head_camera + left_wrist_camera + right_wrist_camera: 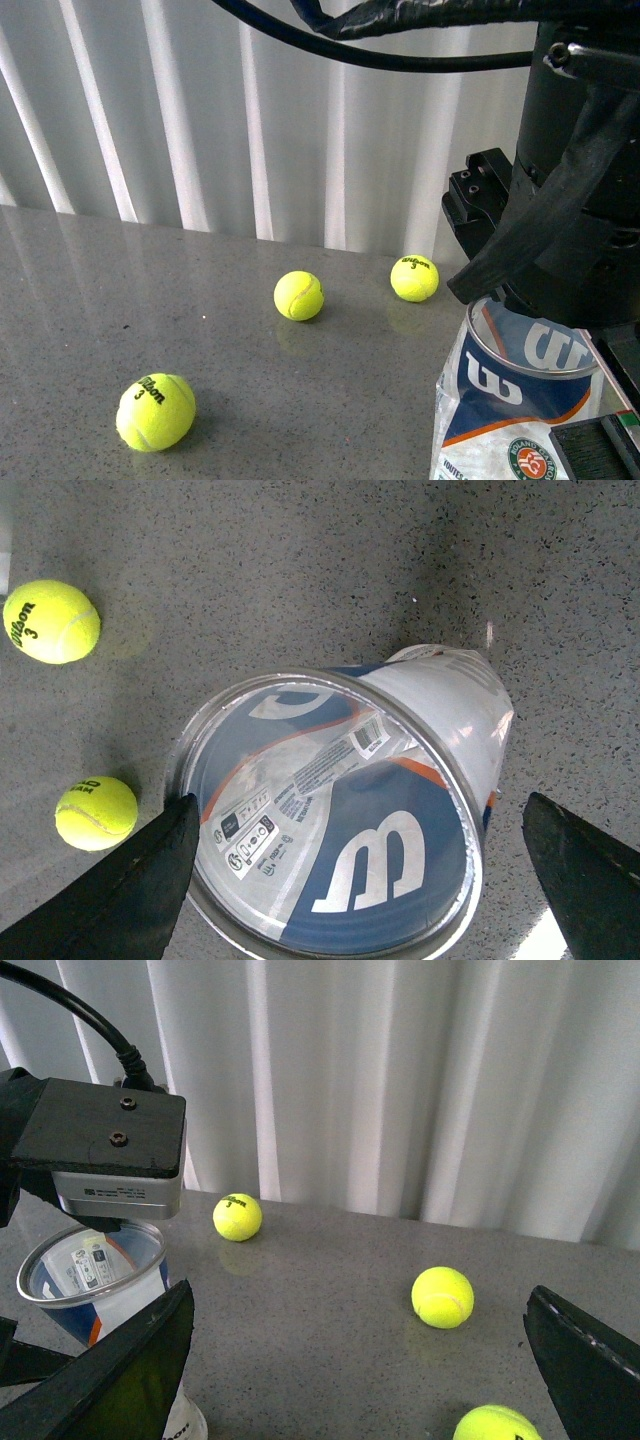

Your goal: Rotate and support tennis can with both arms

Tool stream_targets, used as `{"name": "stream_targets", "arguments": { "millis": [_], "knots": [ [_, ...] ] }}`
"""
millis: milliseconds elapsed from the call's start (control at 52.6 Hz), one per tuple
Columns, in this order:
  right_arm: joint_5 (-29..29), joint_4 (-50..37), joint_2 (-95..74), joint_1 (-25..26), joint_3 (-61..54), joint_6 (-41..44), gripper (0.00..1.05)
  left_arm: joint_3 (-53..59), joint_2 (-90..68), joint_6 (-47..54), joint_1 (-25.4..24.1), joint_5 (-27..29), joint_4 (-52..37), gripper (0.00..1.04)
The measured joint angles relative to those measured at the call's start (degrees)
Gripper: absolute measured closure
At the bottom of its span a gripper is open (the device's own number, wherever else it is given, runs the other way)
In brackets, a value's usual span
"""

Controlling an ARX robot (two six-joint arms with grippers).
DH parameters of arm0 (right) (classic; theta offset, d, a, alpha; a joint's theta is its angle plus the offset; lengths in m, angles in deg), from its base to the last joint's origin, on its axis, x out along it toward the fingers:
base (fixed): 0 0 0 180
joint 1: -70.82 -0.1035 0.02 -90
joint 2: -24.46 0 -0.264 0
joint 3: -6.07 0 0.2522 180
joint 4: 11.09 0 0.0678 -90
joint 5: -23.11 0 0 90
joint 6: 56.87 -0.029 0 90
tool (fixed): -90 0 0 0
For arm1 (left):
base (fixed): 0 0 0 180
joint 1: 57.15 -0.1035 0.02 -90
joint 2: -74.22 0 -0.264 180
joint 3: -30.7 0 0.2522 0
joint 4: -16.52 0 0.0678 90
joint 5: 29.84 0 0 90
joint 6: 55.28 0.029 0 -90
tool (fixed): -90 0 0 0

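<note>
Three yellow balls on the table: one near front left, one mid, one further back, all well apart from each other and from the can. One can, standing upright at the front right of the table, mouth open, empty inside as seen from the left wrist view. Clear plastic tube, metal rim, blue-white-orange label with big W, round logo low down. Left gripper hangs right over the can mouth, fingers spread wide; one finger is at the rim, touch unclear, the other well off the can wall. Right gripper released too, fingers wide apart, nothing between them, just beside the can. Grey speckled stone-look tabletop, glossy, plenty of bare room left of the can. White pleated curtain runs along the table's back edge. Black cable loops overhead.
</note>
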Motion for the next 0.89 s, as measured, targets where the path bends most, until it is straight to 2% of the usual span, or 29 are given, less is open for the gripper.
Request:
{"name": "stream_targets", "arguments": {
  "millis": [285,513,741,893],
  "knots": [
    [0.02,0.00,0.00,0.00,0.00,0.00,0.07,-0.96,0.02,-1.79,0.59,-1.20,2.29,0.07],
    [0.00,0.00,0.00,0.00,0.00,0.00,0.07,-3.78,1.29,-4.94,1.66,-5.51,6.51,0.07],
    [0.00,0.00,0.00,0.00,0.00,0.00,0.07,-6.86,4.79,-6.25,2.47,-6.43,7.85,0.07],
    [0.02,0.00,0.00,0.00,0.00,0.00,0.07,-7.61,7.91,-8.94,1.77,-9.09,6.73,0.07]
  ]
}}
